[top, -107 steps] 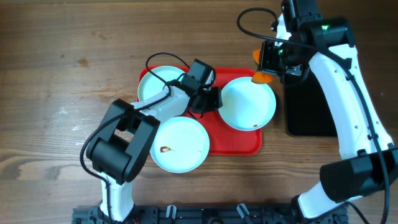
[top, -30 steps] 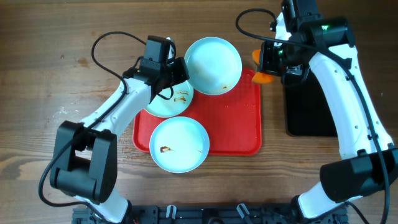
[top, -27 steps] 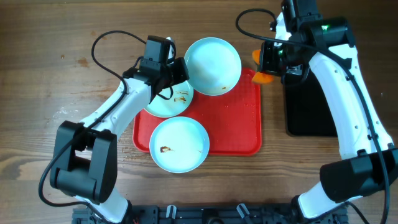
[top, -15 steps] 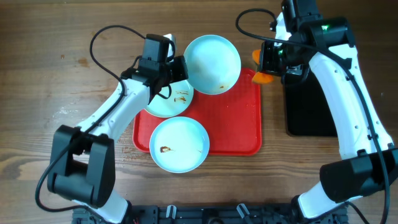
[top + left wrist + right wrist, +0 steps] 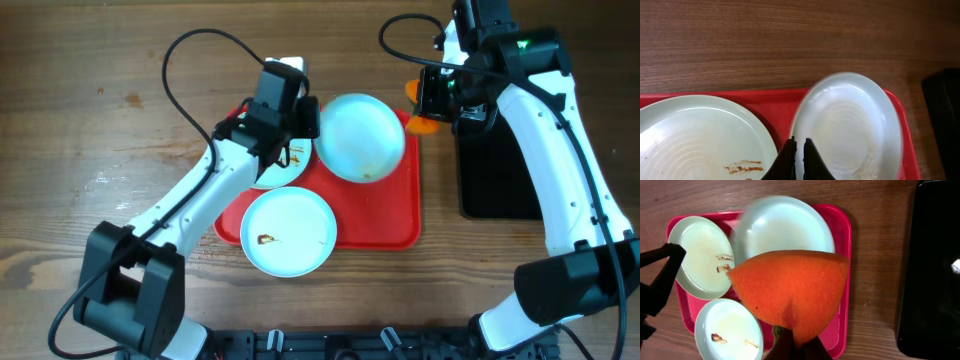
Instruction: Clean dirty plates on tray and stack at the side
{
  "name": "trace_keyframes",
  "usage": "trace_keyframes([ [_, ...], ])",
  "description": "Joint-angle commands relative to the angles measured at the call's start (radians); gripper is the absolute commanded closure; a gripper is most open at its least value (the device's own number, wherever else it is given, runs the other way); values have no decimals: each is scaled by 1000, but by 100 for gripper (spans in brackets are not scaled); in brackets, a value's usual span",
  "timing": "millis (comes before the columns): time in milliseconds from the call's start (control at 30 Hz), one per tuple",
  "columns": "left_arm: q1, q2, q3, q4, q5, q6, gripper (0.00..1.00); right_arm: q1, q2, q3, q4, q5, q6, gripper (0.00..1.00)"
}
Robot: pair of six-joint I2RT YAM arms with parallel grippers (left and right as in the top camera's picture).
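Plate [image 5: 362, 137] pinched by its rim in my left tool [image 5: 799, 144], over the tray [image 5: 395, 225]; right tool [image 5: 795, 347] clamps orange sponge [image 5: 790, 292]

Brown wooden table [image 5: 80, 80] right across the view, grain running side to side; the light on it is soft and even. There's a pale scuffed patch [image 5: 108, 182] out at the left; a small dark knot [image 5: 132, 100] sits beyond it.

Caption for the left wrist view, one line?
Left gripper clamps one plate by its rim over the red tray, beside a second plate streaked with brown smears.

Top-down, wrist cams close — shared tray [image 5: 388, 215]
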Motion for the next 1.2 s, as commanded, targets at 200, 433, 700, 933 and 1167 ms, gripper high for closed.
trace_keyframes([
  [200,-16,-27,-4,-99,147,16,92,-2,-1,25,11,4,-17,96],
  [433,-33,-26,-4,-246,419,-67,52,-2,-1,25,24,-26,-17,96],
  [700,-61,98,-21,-252,419,-193,58,-2,-1,25,24,-26,-20,96],
  [933,-61,225,-21,-210,336,-298,60,-2,-1,25,21,-26,-18,96],
  [1167,-61,288,-21,-157,336,-309,63,-2,-1,25,20,-26,-17,96],
])
